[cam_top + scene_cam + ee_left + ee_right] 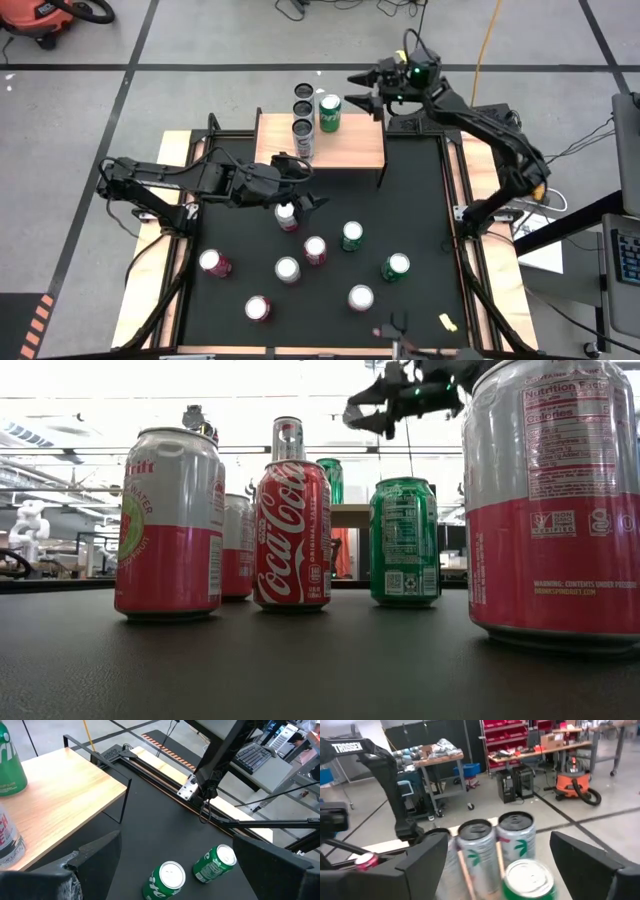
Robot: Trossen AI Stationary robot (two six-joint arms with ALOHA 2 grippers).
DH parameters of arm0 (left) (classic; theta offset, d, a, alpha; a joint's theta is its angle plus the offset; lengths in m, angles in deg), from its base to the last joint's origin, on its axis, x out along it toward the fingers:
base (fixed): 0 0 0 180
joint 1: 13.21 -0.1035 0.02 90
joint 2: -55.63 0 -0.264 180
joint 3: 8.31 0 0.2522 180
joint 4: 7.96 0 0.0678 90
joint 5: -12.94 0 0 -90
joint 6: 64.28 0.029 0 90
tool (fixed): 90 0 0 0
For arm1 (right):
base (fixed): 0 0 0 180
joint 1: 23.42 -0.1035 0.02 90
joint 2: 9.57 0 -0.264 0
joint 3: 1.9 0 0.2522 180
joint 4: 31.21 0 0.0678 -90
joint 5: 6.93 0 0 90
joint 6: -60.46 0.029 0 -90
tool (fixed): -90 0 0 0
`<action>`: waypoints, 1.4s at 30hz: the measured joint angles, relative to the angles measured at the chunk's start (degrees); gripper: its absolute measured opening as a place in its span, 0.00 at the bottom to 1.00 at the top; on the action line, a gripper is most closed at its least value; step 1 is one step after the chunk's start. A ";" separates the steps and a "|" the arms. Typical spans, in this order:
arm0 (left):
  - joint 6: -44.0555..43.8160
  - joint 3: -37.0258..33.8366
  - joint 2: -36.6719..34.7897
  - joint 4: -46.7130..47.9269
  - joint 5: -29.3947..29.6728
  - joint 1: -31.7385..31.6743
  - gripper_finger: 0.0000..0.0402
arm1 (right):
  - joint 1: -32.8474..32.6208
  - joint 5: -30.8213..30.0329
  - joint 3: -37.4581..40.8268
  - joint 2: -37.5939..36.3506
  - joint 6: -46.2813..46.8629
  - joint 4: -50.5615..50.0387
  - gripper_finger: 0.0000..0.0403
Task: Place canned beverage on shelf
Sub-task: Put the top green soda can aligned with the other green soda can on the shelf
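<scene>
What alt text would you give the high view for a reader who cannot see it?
Seen from above, a small wooden shelf at the far edge of a black table holds four cans, one green. The open right gripper hovers beside that green can, while the open left gripper hangs over a red can on the mat. Seven more cans stand scattered nearer the front.

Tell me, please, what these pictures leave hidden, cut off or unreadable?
- Can below the left gripper: in the high view its fingers cover part of the top; contact cannot be told.
- Shelf: low view, mostly hidden behind the standing cans.
- Large can: low view, cut by the right edge.
</scene>
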 joint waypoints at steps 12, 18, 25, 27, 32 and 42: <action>-2.84 0.07 -5.97 3.49 2.05 3.42 0.96 | -7.94 -12.95 -2.16 -7.86 10.62 -11.55 0.64; -3.19 0.04 -8.62 8.70 4.90 4.77 0.96 | -7.71 -15.78 -14.93 0.30 6.79 -20.40 0.51; -3.26 0.04 -9.08 12.49 5.34 5.25 0.96 | -5.39 -13.82 -31.65 14.59 -4.43 -36.47 0.44; -3.61 0.04 -9.08 12.73 5.59 5.62 0.96 | -4.95 -13.56 -34.48 17.32 -6.41 -40.40 0.41; -6.06 0.04 -9.04 14.93 7.93 6.77 0.96 | -4.61 -10.70 -35.56 20.56 -8.14 -43.01 0.34; -5.99 0.04 -9.04 17.36 9.91 7.01 0.96 | -4.65 -10.90 -35.56 22.28 -12.83 -42.57 0.20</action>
